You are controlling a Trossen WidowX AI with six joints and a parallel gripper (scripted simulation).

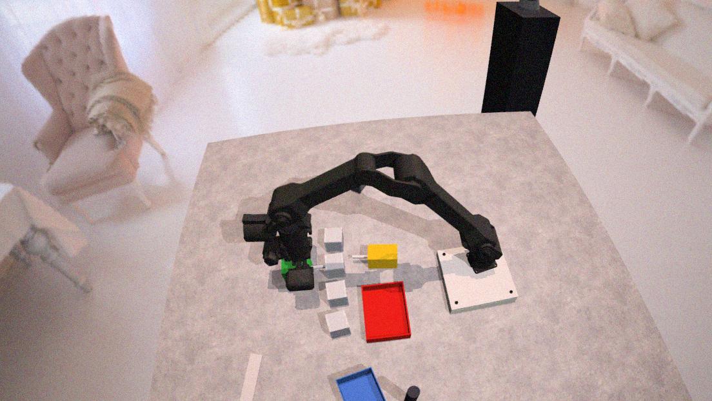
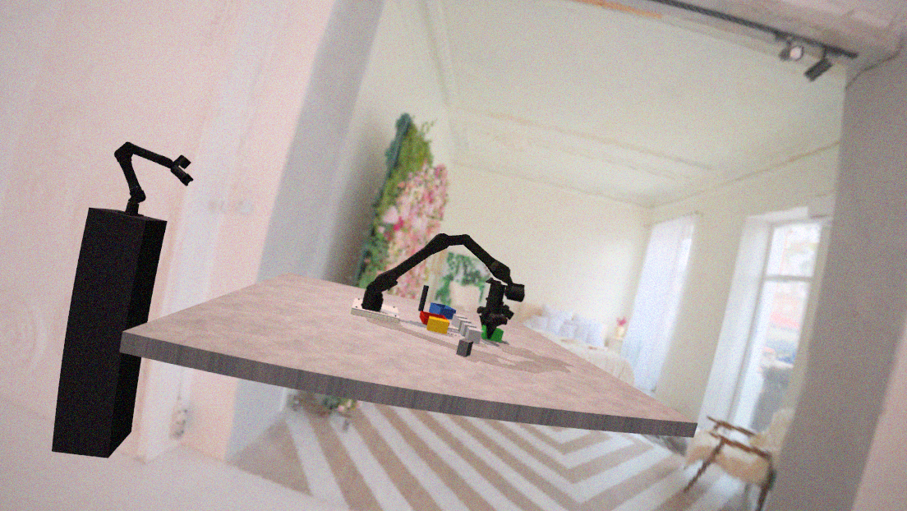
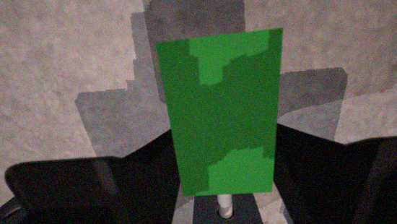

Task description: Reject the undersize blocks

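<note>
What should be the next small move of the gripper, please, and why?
Probably keep pulling the green rectangular gauge gently straight back: the black gripper grips it, and its pale pin meets the hole of the grey steel block, with some pin length already outside.

A blue rectangular shallow tray (image 1: pixel 361 387), a pink tufted fabric armchair (image 1: pixel 74 79), a tall black rectangular pedestal (image 1: pixel 520 64) (image 2: pixel 104 329) beyond the table.
</note>
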